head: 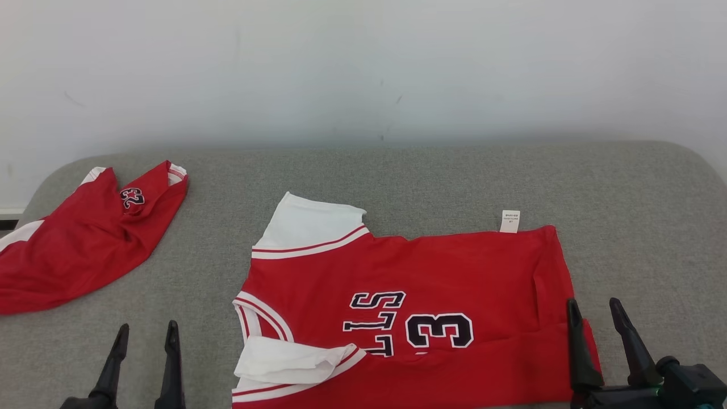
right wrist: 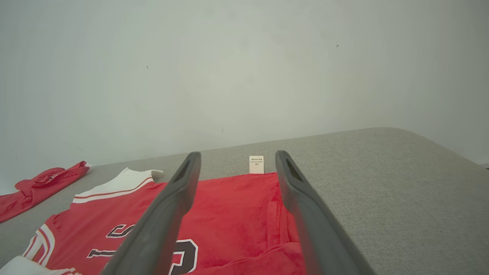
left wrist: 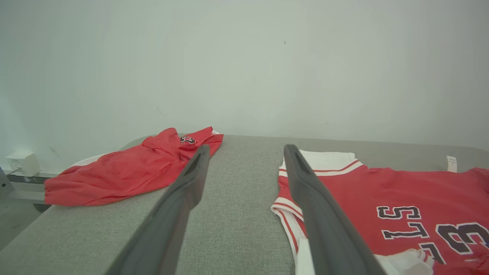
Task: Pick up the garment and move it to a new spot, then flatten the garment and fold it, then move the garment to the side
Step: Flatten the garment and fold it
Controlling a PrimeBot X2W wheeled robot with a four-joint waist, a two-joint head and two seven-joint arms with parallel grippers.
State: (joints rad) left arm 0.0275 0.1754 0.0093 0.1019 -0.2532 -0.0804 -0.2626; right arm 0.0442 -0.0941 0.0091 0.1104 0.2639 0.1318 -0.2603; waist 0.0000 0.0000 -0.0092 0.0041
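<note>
One pale wall [head: 363, 68] runs across the top of the head view, marked with a few small dark specks. Below it you get the grey padded surface [head: 454, 176], rounded at its upper right corner.

The task garment, the red jersey [head: 454, 267], lies flat at lower centre. It is turned sideways with the collar end at frame left and the hem at frame right. You can read a dark "3" and part of the lettering on it. Its bottom edge is folded up in a band along the frame bottom.

A second red garment [head: 85, 250] sits bunched at the left edge, well apart from the jersey, with a small dark number patch near its top.

The right gripper [head: 594, 302] is at lower right, jaws wide apart and holding nothing. One finger is over the jersey's hem corner, the other just past it over grey. It doesn't touch the cloth.

The left gripper [head: 147, 326] is at lower left, also spread wide and empty, over bare grey between the two garments.

One white sleeve [head: 309, 224] lies flat at the jersey's upper left. The other sleeve [head: 289, 360] is crumpled at its lower left.

A white label [head: 510, 221] pokes out past the jersey's top edge, right of centre.

In the left wrist view, a small white box [left wrist: 23, 162] sits at mid-left, off the surface.
</note>
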